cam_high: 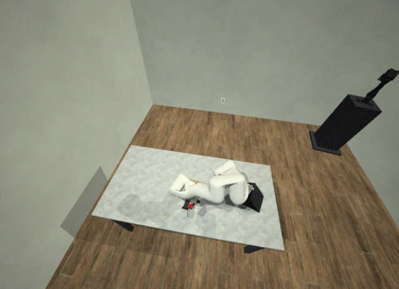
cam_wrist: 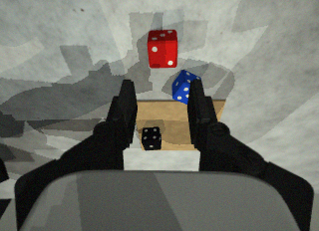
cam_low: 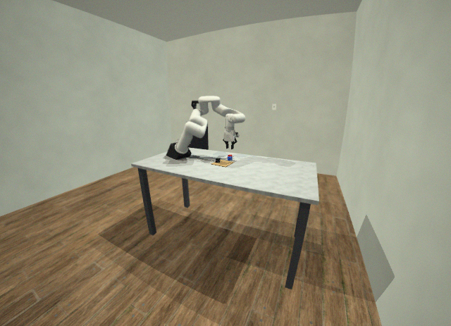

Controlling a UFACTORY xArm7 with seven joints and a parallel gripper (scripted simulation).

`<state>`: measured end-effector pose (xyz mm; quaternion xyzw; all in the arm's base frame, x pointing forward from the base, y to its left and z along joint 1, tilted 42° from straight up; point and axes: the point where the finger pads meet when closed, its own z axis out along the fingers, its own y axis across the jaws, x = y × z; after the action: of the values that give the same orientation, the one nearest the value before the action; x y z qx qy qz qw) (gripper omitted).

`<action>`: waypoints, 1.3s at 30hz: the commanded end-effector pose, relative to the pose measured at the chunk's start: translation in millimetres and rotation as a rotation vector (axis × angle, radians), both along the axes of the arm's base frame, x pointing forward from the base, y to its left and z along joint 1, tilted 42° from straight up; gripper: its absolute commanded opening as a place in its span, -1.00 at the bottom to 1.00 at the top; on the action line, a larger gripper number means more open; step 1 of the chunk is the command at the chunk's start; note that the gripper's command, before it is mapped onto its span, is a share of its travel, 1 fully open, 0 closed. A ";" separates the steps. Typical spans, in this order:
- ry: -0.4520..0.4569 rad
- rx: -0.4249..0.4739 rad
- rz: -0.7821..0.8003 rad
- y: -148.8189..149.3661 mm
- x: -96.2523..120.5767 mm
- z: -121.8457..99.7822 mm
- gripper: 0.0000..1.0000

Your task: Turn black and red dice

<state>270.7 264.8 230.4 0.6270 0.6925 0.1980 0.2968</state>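
Observation:
The red die [cam_high: 190,206] [cam_low: 230,155] [cam_wrist: 162,53] stands on the table beyond the mat's edge. In the wrist view its large bright face shows two pips and a narrow darker one three. The blue die [cam_low: 230,158] [cam_wrist: 180,90] is turned at an angle at the mat's edge, partly hidden by a finger; how much rests on the mat is unclear. The black die [cam_low: 218,160] [cam_wrist: 152,138] lies on the tan mat [cam_low: 223,165] [cam_wrist: 171,111], several pips showing. My gripper [cam_low: 230,148] [cam_wrist: 161,94] is part-way open and empty, above the dice.
The table [cam_high: 154,170] [cam_low: 269,173] carries the arm's black base [cam_high: 255,198] [cam_low: 178,150]. The arm hides most of the mat in the top view. A black pedestal [cam_high: 345,125] with a dark device on top stands on the floor beyond the table.

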 end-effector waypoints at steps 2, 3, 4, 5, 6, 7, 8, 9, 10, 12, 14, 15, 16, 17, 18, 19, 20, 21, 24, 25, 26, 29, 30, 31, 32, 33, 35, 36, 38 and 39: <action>-0.001 0.002 0.002 0.7 -0.3 1.1 -0.05; -0.001 0.002 0.002 0.7 -0.3 1.1 -0.05; -0.001 0.002 0.002 0.7 -0.3 1.1 -0.05; -0.001 0.002 0.002 0.7 -0.3 1.1 -0.05; -0.001 0.002 0.002 0.7 -0.3 1.1 -0.05; -0.001 0.002 0.002 0.7 -0.2 1.0 -0.05; -0.001 0.002 0.002 0.7 -0.2 0.9 -0.05; -0.001 0.001 0.002 0.7 -0.1 0.8 -0.05; -0.001 0.001 0.002 0.6 0.0 0.7 -0.05; -0.001 0.001 0.002 0.6 0.0 0.7 -0.05; -0.001 0.001 0.001 0.6 0.5 0.2 -0.05; -0.001 0.001 0.001 0.5 0.7 -0.1 -0.05; -0.001 0.001 0.001 0.5 1.1 -0.5 -0.05; -0.001 0.001 0.001 0.4 1.5 -1.0 -0.05; 0.000 0.001 0.000 0.4 2.0 -1.6 -0.05; 0.000 0.001 0.000 0.3 2.5 -2.2 -0.05; 0.000 0.001 0.000 0.2 3.0 -2.8 -0.05; 0.000 0.001 0.000 0.1 3.6 -3.5 -0.05; 0.000 0.001 0.000 -0.2 5.5 -5.8 -0.05; 0.000 0.001 0.000 -0.3 6.3 -6.6 -0.05; 0.000 0.001 0.000 -0.4 7.1 -7.6 -0.05; 0.000 0.001 0.000 -0.5 7.9 -8.5 -0.05; 0.000 0.001 0.000 -0.7 8.8 -9.6 -0.05; 0.000 0.001 0.000 -0.8 9.7 -10.6 -0.05; 0.000 0.001 0.000 -0.9 10.6 -11.7 -0.05; 0.000 0.001 0.000 -1.1 11.6 -12.8 -0.05; 0.000 0.001 0.000 -1.4 13.6 -15.2 -0.05; 0.000 0.001 0.000 -1.5 14.6 -16.4 -0.05; 0.000 0.001 0.000 -1.9 16.7 -18.8 -0.05; 0.000 0.001 0.000 -2.0 17.7 -20.0 -0.05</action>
<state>284.6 262.6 214.1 0.6279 0.6921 0.1969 0.2968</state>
